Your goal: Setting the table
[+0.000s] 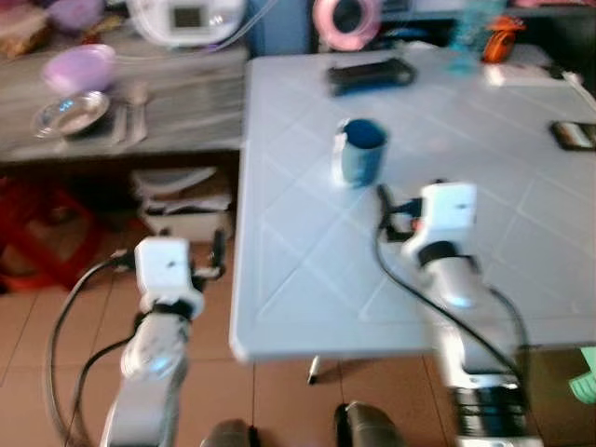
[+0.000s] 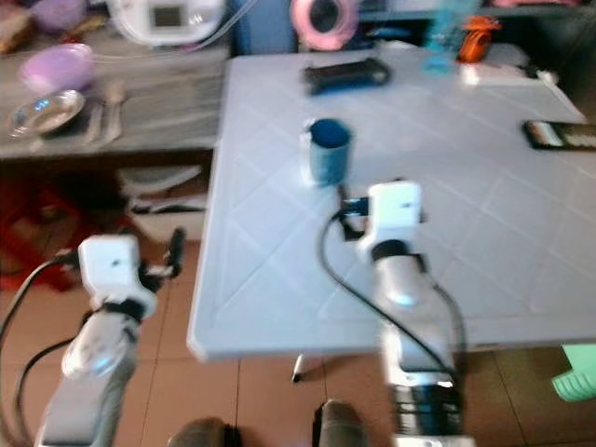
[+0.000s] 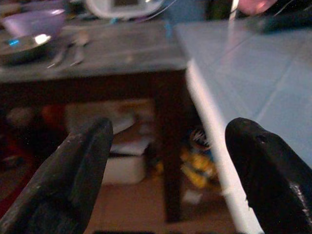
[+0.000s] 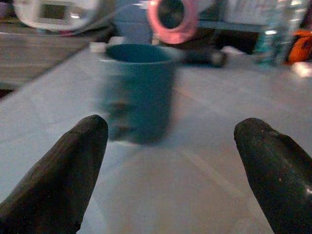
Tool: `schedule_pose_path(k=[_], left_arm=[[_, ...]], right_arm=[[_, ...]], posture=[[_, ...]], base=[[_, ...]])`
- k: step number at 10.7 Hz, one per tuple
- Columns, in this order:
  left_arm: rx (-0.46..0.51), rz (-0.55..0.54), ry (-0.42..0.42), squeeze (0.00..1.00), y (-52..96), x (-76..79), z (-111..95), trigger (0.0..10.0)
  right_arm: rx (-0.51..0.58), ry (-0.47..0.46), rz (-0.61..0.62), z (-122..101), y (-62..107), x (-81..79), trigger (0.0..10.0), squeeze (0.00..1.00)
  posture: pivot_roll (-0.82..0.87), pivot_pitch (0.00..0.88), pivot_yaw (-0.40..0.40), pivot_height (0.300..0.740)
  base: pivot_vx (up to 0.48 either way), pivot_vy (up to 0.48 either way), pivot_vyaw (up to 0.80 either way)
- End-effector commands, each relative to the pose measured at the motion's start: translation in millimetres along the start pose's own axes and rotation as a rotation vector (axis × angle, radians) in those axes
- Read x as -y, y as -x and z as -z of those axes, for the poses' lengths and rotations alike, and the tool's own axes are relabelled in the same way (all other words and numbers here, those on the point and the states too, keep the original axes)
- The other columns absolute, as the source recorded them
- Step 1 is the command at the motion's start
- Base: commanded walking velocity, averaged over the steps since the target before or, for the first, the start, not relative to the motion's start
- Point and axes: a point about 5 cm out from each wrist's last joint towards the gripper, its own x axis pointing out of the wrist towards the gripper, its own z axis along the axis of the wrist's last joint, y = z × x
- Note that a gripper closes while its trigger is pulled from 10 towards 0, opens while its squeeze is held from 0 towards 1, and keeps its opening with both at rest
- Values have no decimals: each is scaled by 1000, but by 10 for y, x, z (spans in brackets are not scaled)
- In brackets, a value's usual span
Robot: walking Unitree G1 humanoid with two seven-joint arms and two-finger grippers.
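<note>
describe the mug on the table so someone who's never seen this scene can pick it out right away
Start at the big pale blue-white table. The blue mug stands upright on it, on the side toward the grey wooden side table, just ahead of the open right gripper. The only blue cylinder there; the other nearby items on the table are flat and dark.

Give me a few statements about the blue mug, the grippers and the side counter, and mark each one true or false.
1. The blue ceramic mug stands upright on the white plastic table. True.
2. The right gripper is shut on the mug. False: its fingers are spread open, short of the mug.
3. The left gripper is over the table. False: it hangs beside the table edge, above the floor.
4. A purple plastic bowl sits on the grey wooden counter. True.
</note>
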Motion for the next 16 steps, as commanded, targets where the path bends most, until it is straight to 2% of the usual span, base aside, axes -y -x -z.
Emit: schedule_pose_path(k=[1, 3, 7, 11, 13, 14, 15, 16], left_arm=[[4, -12, -10, 0, 18, -43, -29, 10000], [0, -9, -15, 0, 42, -44, -27, 10000], [-22, 20, -3, 0, 115, -14, -20, 10000], [-40, 26, -13, 0, 173, -21, -23, 10000], [-47, 29, -10, 0, 195, -12, -25, 10000], [-50, 32, -8, 0, 204, -8, -23, 10000], [-52, 34, -4, 0, 209, -4, -22, 10000], [-55, 37, -1, 0, 217, 3, -23, 10000]], right_arm=[[-4, -8, -29, 3, -40, -50, 10000, 0], [-6, -19, -60, -11, -100, -88, 10000, 0], [23, -1, -5, -98, -260, -9, 10000, 0], [41, -12, -49, -182, -440, -119, 10000, 0], [54, -7, -52, -223, -507, -111, 10000, 0], [66, 6, -32, -244, -525, -74, 5412, 0], [59, 3, -17, -237, -541, -35, 0, 0], [51, 5, 7, -233, -560, 27, 0, 0]], posture=[[1, 131, 62, 740], [4, 141, 65, 740], [18, 175, 74, 740], [32, 201, 76, 740], [35, 210, 72, 740], [35, 211, 71, 740], [35, 216, 71, 740], [34, 219, 69, 740]], base=[[0, 0, 0], [0, 0, 0], [0, 0, 0], [0, 0, 0], [0, 0, 0], [0, 0, 0], [0, 0, 0], [0, 0, 0]])
